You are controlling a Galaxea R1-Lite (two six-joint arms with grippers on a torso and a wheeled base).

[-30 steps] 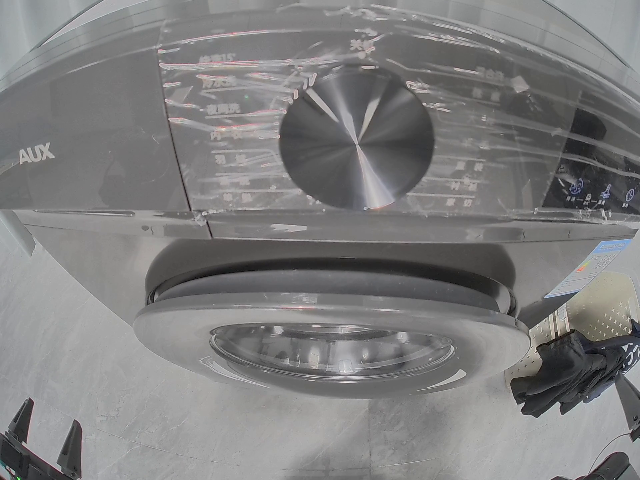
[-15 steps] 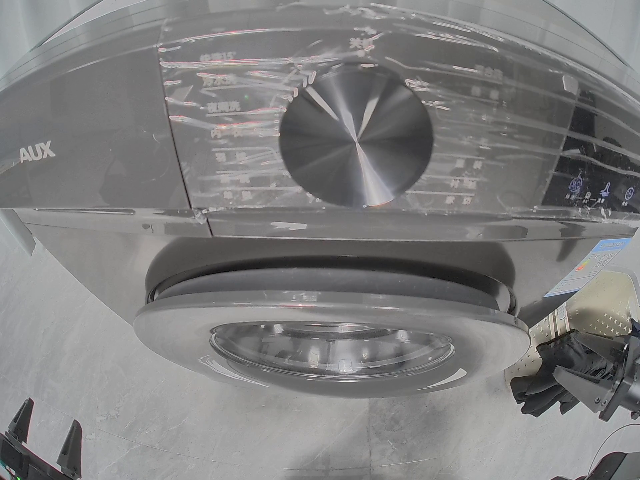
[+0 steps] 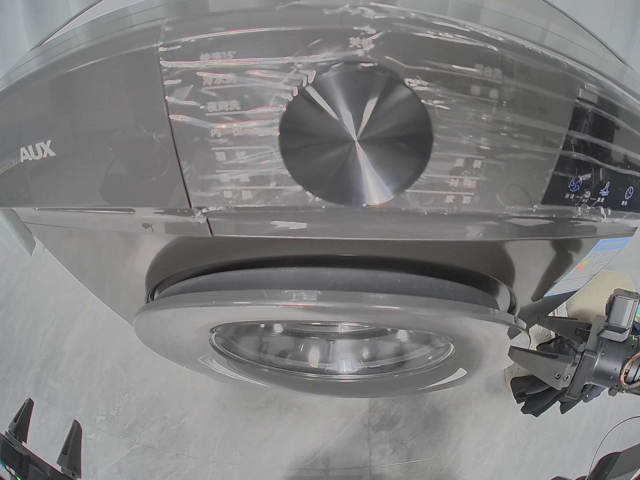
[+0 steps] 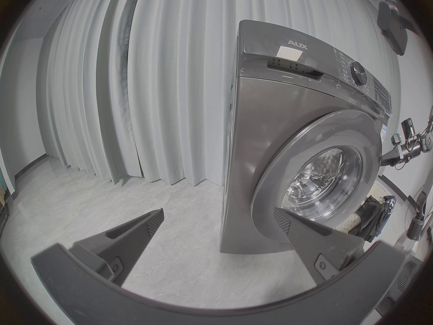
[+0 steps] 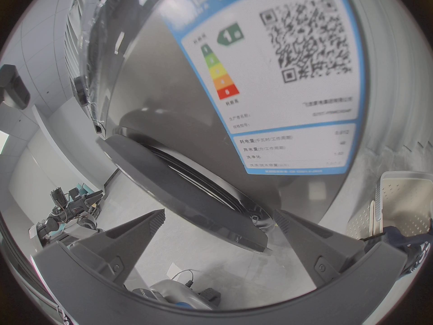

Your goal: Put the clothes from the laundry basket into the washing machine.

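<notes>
The grey washing machine (image 3: pixel 100 168) has its round door (image 3: pixel 333 341) closed. My right gripper (image 3: pixel 530 343) is open and empty, its fingertips level with the door's right rim (image 5: pixel 180 186). Behind it stands the cream laundry basket (image 3: pixel 603 305) with dark clothes (image 3: pixel 533 395) draped over its edge. In the right wrist view the right gripper (image 5: pixel 216 217) sits close to the door edge, with the basket (image 5: pixel 401 199) off to the side. My left gripper (image 3: pixel 43 435) is open and empty, low at the left. From the left wrist view the left gripper (image 4: pixel 218 217) faces the machine (image 4: pixel 270 136) from a distance.
Pale tiled floor (image 3: pixel 100 381) spreads in front of and to the left of the machine. White curtains (image 4: pixel 158 91) hang behind it. The control panel with its dial (image 3: pixel 357 138) sits above the door. A label (image 5: pixel 279 77) is stuck beside the door.
My right gripper has come in from the right edge over the basket, sinking and moving left to the door's right rim. The left gripper has not moved.
</notes>
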